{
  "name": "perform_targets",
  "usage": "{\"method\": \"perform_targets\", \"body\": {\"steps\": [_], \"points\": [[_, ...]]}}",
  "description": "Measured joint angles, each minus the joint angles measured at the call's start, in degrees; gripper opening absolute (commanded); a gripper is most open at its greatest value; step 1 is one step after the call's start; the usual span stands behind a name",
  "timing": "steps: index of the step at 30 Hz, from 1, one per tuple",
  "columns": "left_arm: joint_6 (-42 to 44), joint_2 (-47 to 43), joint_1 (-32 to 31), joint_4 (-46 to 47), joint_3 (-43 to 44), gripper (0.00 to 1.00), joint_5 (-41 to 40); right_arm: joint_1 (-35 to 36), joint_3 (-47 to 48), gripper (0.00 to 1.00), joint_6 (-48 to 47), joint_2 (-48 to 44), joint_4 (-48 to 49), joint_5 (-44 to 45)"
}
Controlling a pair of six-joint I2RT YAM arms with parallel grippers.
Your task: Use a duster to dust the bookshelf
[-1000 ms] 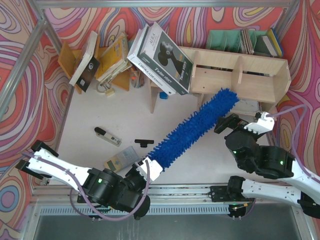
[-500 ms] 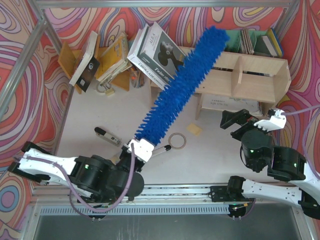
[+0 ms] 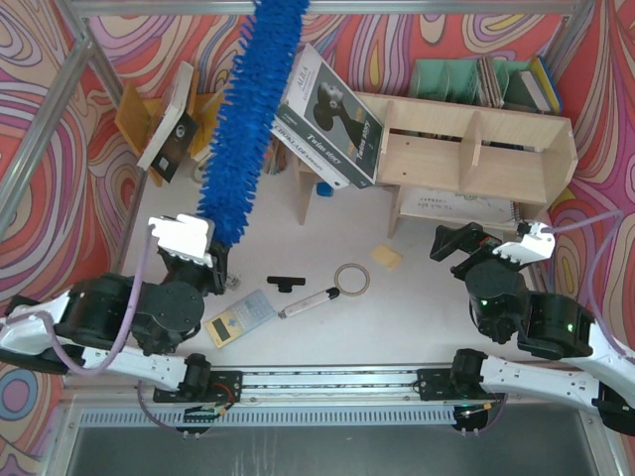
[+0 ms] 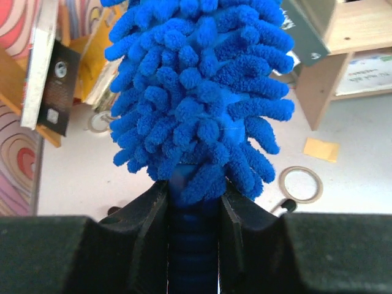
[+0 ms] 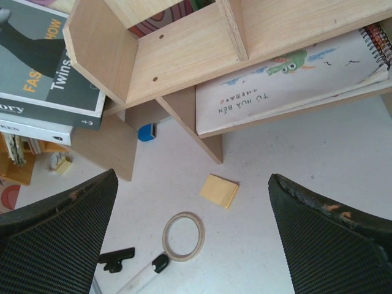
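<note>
The duster (image 3: 248, 109), bright blue and shaggy, stands up from the left of the table and points toward the back wall, well left of the bookshelf (image 3: 476, 149). My left gripper (image 3: 220, 253) is shut on its smooth blue handle. In the left wrist view the black jaws press both sides of the handle at my left gripper (image 4: 195, 196), and the duster (image 4: 196, 92) fills the view above them. The bookshelf (image 4: 361, 24) shows at the top right there. My right gripper (image 3: 456, 243) hangs open in front of the bookshelf (image 5: 184, 67), nothing between its fingers (image 5: 61, 239).
A large grey book (image 3: 322, 114) leans on the shelf's left end. A spiral notebook (image 5: 288, 79) lies under the shelf. On the table lie a tape ring (image 3: 351, 279), yellow sticky pad (image 3: 387, 257), marker (image 3: 308, 300), black clip (image 3: 286, 284) and calculator (image 3: 238, 317). Books (image 3: 189, 119) lean at back left.
My left arm has swung the duster off the bookshelf, up and leftward, until it points at the back wall. The right gripper has stayed open and barely shifted.
</note>
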Motion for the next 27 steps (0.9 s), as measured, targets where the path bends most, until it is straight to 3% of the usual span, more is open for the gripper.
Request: {"method": "perform_targets", "body": {"steps": [5,11,19,27], "points": [[-10.56,0.07,7.15,-12.79,2.62,0.00,2.67,0.00,-1.29,0.99,0.39,0.04,-0.02,0.04],[-16.87,0.02,16.55,-19.76,1.16,0.00,9.38,0.00,-1.51,0.99,0.39,1.20,0.04,0.17],[-17.18,0.07,29.38,-20.13,-2.69,0.00,19.85,0.00,-2.99,0.99,0.81,1.57,0.44,0.17],[-13.27,2.60,30.51,-14.86,-7.74,0.00,30.58,0.00,-3.85,0.99,1.92,0.04,0.17,0.33]]}}
